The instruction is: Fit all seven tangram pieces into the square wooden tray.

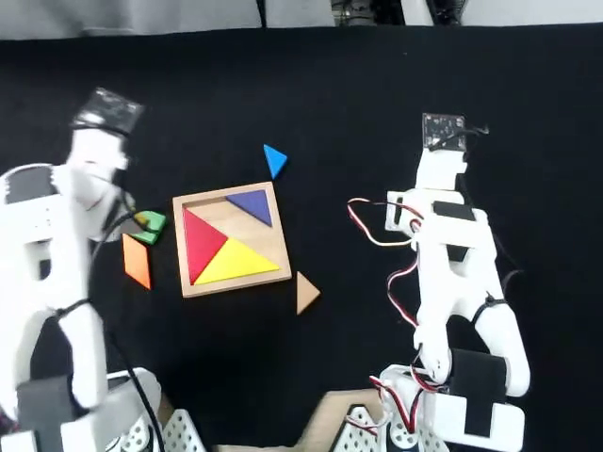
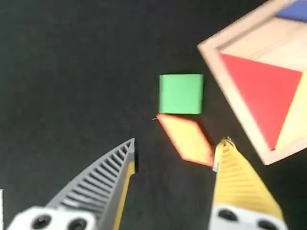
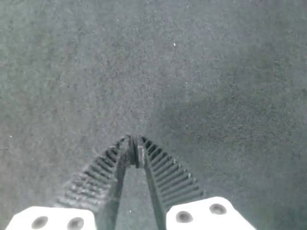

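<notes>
Left fingers (image 2: pixel 117 165) spread wide, nothing between them. The left gripper (image 2: pixel 176 146) hangs low over the black cloth (image 1: pixel 377 94), open span framing the orange parallelogram (image 2: pixel 187 139). One yellow fingertip is just beside that piece's end, contact unclear. Likely on its way to grab the green square, so open makes sense.

Green square (image 2: pixel 181 93) sits corner-to-edge against the parallelogram, between it and the bare cloth, near the tray corner. Risk: closing may nudge the parallelogram.

Wooden tray (image 1: pixel 186 282) is centre-left of the high frame, slightly rotated. Three pieces are seated flat in it: red triangle (image 1: pixel 203 243) on the left side, yellow triangle (image 1: pixel 240 264) along the lower edge, purple triangle (image 1: pixel 252 202) at the upper right. The rest of the tray floor is bare wood, room for what's left.

Four pieces are out. The square and parallelogram lie just left of the tray, under the left arm. Blue triangle (image 1: pixel 274 160) is above the tray's top corner. Tan triangle (image 1: pixel 306 292) is just off the lower right corner. Both are nearer the right arm's side, probably left for it.

Right fingers (image 3: pixel 115 170) pressed together, pinching nothing. Right gripper (image 3: pixel 133 148) points at plain cloth, right of frame in the high view, well apart from all pieces. Looks parked so the left arm can work.

Progress is roughly under half.
</notes>
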